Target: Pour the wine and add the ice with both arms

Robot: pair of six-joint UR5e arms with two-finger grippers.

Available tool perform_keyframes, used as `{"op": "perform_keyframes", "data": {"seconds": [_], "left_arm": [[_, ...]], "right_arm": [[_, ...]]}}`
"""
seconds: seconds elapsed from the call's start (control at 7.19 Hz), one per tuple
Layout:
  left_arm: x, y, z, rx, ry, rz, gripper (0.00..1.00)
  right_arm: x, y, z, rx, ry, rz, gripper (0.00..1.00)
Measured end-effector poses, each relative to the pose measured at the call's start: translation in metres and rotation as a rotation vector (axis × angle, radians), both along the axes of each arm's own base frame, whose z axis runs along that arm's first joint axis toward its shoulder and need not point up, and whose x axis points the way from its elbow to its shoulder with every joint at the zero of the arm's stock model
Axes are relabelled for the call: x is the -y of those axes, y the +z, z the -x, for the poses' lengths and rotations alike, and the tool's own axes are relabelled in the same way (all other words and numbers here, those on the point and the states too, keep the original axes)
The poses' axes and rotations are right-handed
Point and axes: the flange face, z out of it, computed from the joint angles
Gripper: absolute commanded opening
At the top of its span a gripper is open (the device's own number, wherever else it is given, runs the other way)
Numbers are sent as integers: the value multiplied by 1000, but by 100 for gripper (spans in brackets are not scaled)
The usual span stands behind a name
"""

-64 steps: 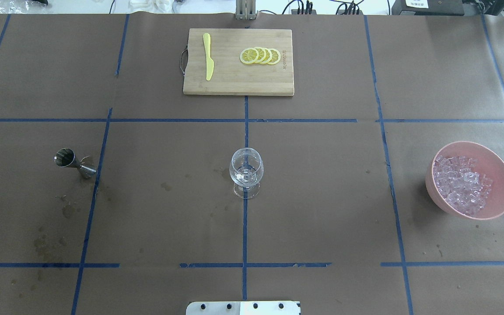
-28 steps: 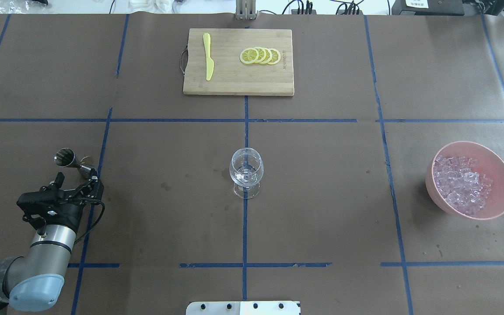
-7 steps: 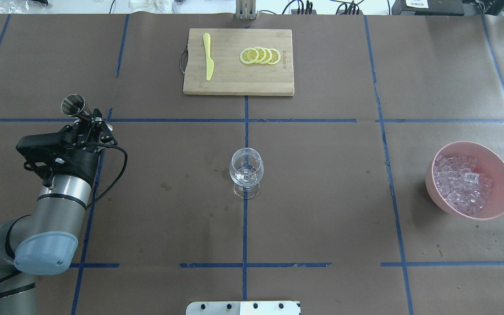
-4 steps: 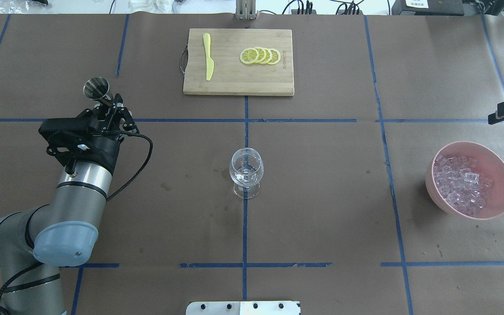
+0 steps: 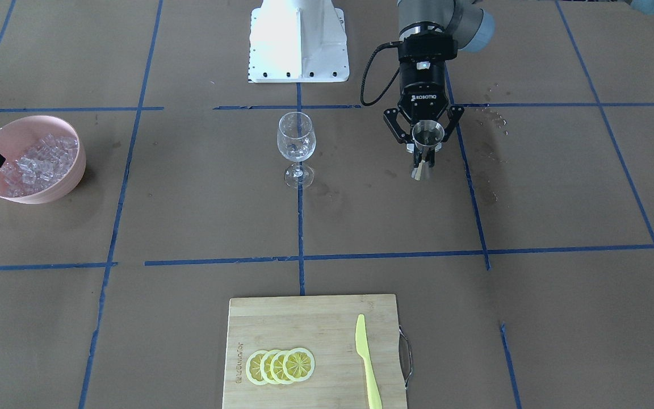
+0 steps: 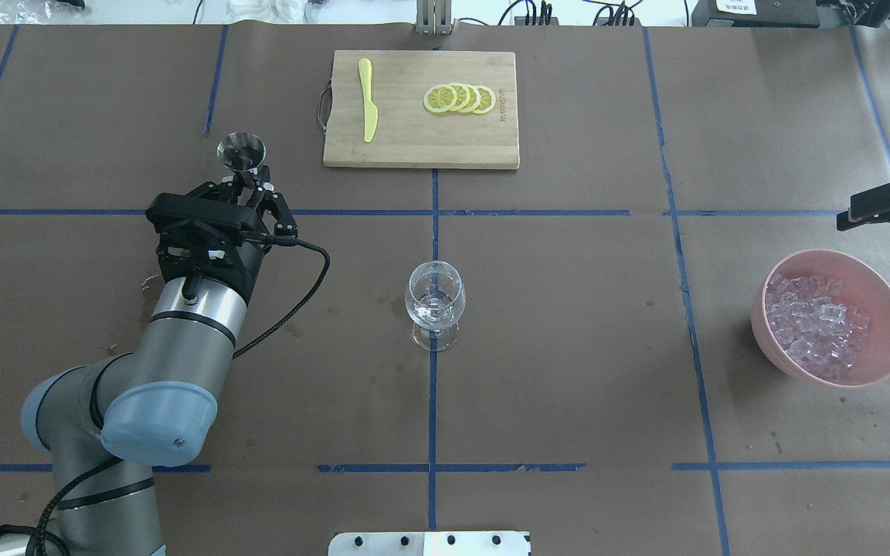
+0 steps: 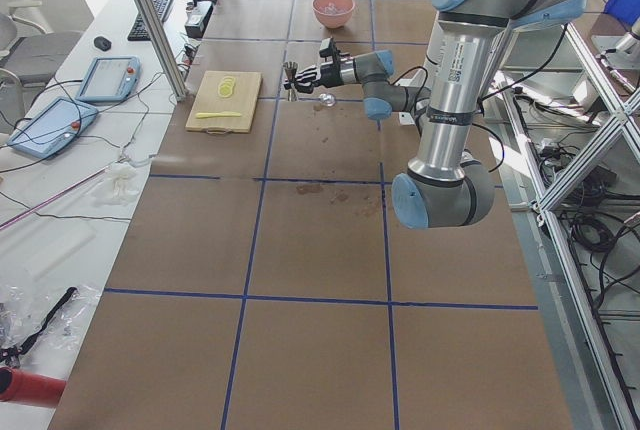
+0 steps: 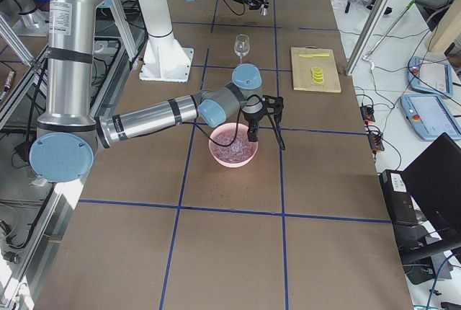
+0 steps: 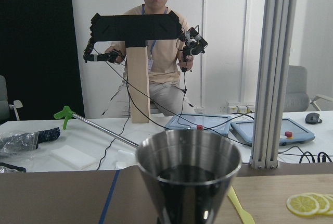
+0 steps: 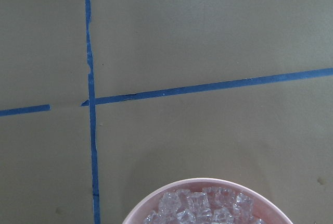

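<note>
My left gripper point(image 6: 250, 184) is shut on the stem of a steel jigger point(image 6: 241, 150) and holds it upright above the table, left of and beyond the empty wine glass point(image 6: 435, 297). The left wrist view shows dark liquid in the jigger point(image 9: 188, 174). In the front view the jigger point(image 5: 428, 133) is to the right of the glass point(image 5: 296, 139). A pink bowl point(image 6: 762, 332) full of ice point(image 6: 812, 320) stands at the right. My right gripper point(image 6: 881, 220) hovers just beyond the bowl's far rim, its fingers apart and empty. Its wrist view shows the ice point(image 10: 203, 206) at the bottom edge.
A wooden cutting board point(image 6: 414, 147) at the far middle carries a yellow knife point(image 6: 368, 100) and lemon slices point(image 6: 460, 99). The white robot base point(image 5: 298, 40) is at the near edge. Wet stains point(image 5: 489, 153) mark the paper on the left side.
My left arm came in, took the jigger, lifted it and carried it farther away and rightward. My right gripper came in from the right edge toward the bowl.
</note>
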Motion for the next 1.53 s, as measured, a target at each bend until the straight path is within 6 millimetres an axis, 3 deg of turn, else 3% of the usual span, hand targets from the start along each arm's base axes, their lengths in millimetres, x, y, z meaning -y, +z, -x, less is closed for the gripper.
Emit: {"op": "perform_keyframes", "data": {"seconds": [0.56, 1.11, 1.53], "left_arm": [[-7, -32, -19, 45, 125, -25, 0], [-44, -50, -52, 77, 243, -53, 0], [-66, -53, -66, 175, 260, -101, 0]], "right_arm": [[-39, 17, 12, -35, -37, 18, 100], [-45, 22, 13, -40, -45, 28, 100], [-45, 22, 13, -40, -46, 28, 100]]}}
